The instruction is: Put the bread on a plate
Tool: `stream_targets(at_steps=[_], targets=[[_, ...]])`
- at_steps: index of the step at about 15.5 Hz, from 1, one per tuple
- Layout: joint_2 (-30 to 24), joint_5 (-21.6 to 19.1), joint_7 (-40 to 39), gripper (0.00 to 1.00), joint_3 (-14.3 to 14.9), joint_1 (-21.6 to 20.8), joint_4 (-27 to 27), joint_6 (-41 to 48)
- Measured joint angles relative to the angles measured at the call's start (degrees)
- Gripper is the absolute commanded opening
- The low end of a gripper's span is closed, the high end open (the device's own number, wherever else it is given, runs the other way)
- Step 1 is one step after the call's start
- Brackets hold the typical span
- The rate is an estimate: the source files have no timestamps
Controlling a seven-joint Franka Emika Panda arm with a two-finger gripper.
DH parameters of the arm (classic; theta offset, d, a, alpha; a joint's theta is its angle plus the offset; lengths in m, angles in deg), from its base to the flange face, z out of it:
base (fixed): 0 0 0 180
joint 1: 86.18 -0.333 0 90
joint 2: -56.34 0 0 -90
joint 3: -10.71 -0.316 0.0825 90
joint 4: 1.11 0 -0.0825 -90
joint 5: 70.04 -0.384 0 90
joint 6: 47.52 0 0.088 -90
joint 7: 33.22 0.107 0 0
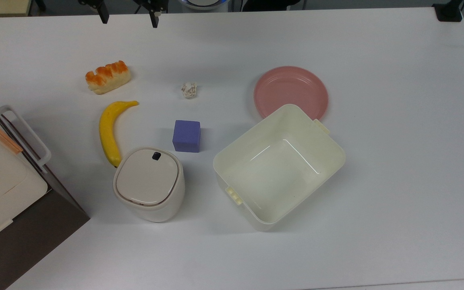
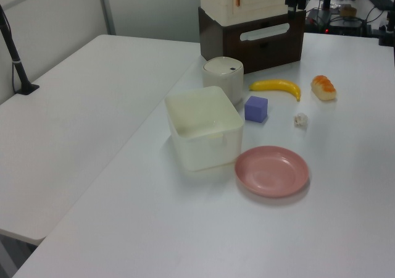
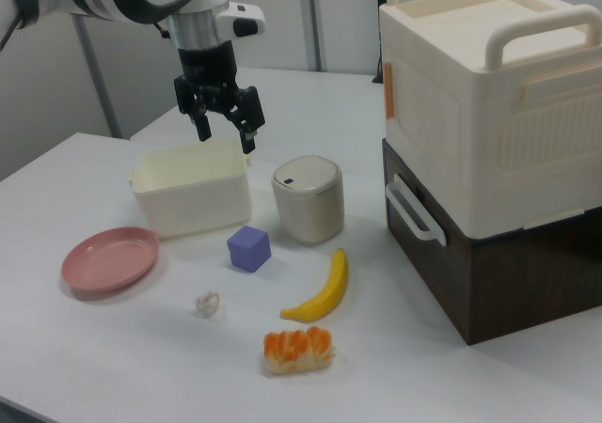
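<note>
- Small oblong bread [image 1: 107,77] with cream sides and lumpy orange-brown glazed top: lying flat on the white table [image 1: 397,169], just beside the tip of the yellow banana [image 1: 112,131], untouched.
- Round shallow pink plate [image 1: 291,92]: well apart from the banana, touching the large cream plastic tub [image 1: 279,165].
- Black two-finger tool [image 3: 223,120]: released, fingers spread, grasping nothing, hanging high above the table.
- Probably light, perhaps a little soft; glazed top maybe slippery.
- Better to pinch across the short width, on the plain cream sides, at the middle of the length.
</note>
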State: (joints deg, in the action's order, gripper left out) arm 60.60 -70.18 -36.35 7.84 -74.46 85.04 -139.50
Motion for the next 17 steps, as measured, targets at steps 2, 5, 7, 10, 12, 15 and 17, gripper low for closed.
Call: stream_targets(at_steps=[2,5,7,10,12,15,17], targets=[[-0.09,0.00,-0.03,1.00,0.00,0.00,0.29,0.00],[-0.12,0.00,-0.06,1.00,0.00,0.01,0.36,0.00],[-0.14,0.00,-0.08,1.00,0.02,0.02,0.58,0.00],[-0.60,0.00,-0.78,1.00,0.04,0.05,2.66,0.00],[-1.20,0.00,-1.20,1.00,0.08,0.13,4.43,0.00],[-2.83,0.00,-1.25,1.00,0.21,0.47,7.51,-0.03],[-4.61,-0.21,-1.22,1.00,0.96,0.84,10.32,-0.62]])
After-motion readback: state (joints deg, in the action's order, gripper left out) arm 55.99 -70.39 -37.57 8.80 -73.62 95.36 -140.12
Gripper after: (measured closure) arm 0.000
